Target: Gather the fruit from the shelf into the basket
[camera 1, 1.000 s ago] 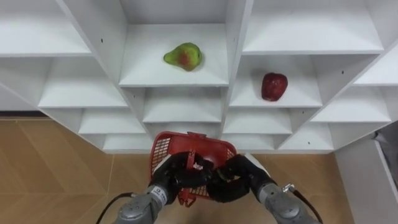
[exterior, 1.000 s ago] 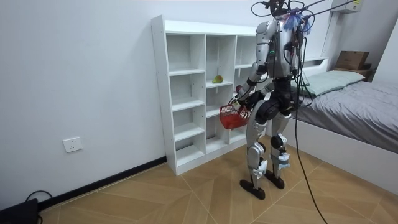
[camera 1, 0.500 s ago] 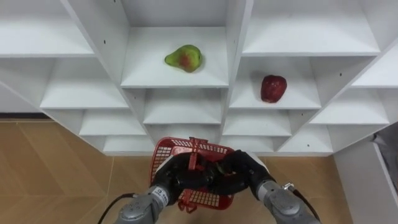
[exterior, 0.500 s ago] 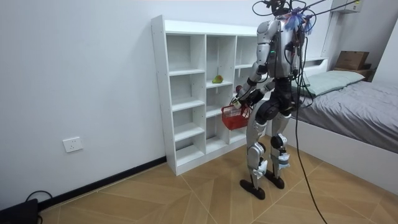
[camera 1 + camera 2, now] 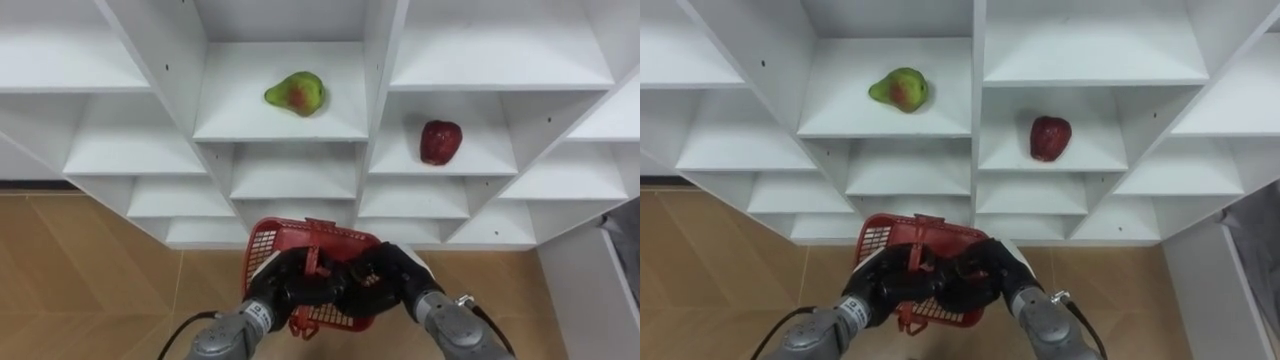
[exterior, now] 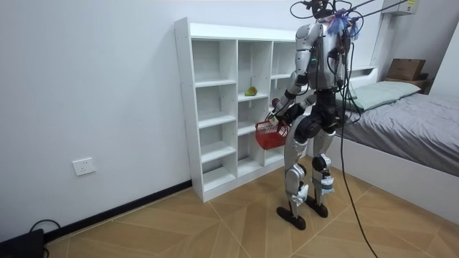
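A green-red pear (image 5: pixel 295 92) lies on a middle shelf of the white closet (image 5: pixel 380 60). A red apple (image 5: pixel 441 141) stands one compartment to the right and a shelf lower. Below them I hold a red mesh basket (image 5: pixel 300 240) in front of my body, and nothing shows inside it. My left hand (image 5: pixel 278 288) is curled on its left side. My right hand (image 5: pixel 388 276) is curled on its right side. The basket's handle (image 5: pixel 315 246) runs through my left hand's grip. In the room view I stand upright facing the closet with the basket (image 6: pixel 270 134) at hip height.
The closet's (image 6: pixel 215 107) other compartments hold nothing. Wooden floor (image 5: pixel 90 270) lies below it. A bed (image 6: pixel 401 122) stands close behind me at the room view's right. A white panel (image 5: pixel 590 300) rises at my lower right.
Both hands have kept their hold on the basket. The basket has risen slightly. The fruits have not moved.
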